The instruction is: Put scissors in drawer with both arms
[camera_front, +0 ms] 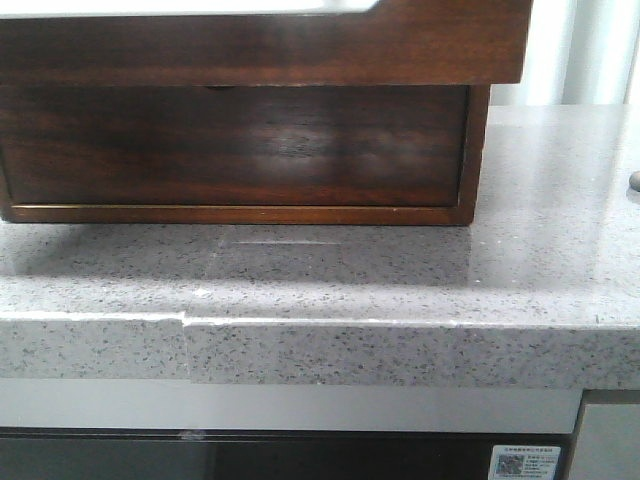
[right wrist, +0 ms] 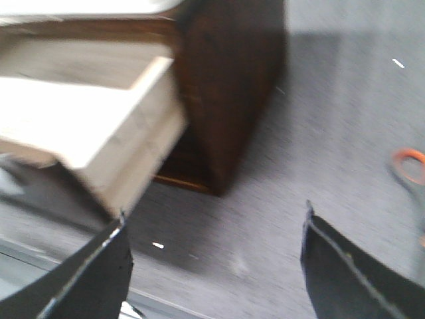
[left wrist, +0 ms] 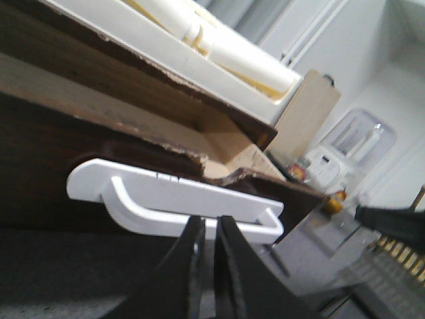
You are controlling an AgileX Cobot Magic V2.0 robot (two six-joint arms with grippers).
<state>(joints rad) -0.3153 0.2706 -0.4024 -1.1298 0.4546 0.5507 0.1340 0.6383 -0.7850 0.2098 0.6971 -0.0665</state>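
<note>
**Desk:** What stage is the job at here?

**Photographer:** Early to middle, by my reading. The drawer (camera_front: 260,45) stands pulled out of the wooden box (camera_front: 240,150), overhanging it at the 12 o'clock edge of the front view, with a strip of white lining along its top. The scissors (right wrist: 410,169) are not in it. They lie on the speckled grey countertop (camera_front: 540,260), well apart from the box, at about 3 o'clock in the right wrist view. Only an orange-trimmed loop is visible, and blurred.

**Desk:** And the arms?

**Photographer:** The left gripper (left wrist: 207,229) has its fingers drawn nearly together at the white pull handle (left wrist: 179,203) on the drawer front. The gap is a thin slit, and I cannot tell whether it truly clamps the bar. The right gripper (right wrist: 212,266) is spread wide and empty over bare countertop, with the scissors off to one side of it.

**Desk:** What remains?

**Photographer:** Most of it, I judge: reaching the scissors, lifting them, dropping them in the drawer, perhaps shutting it.
</note>
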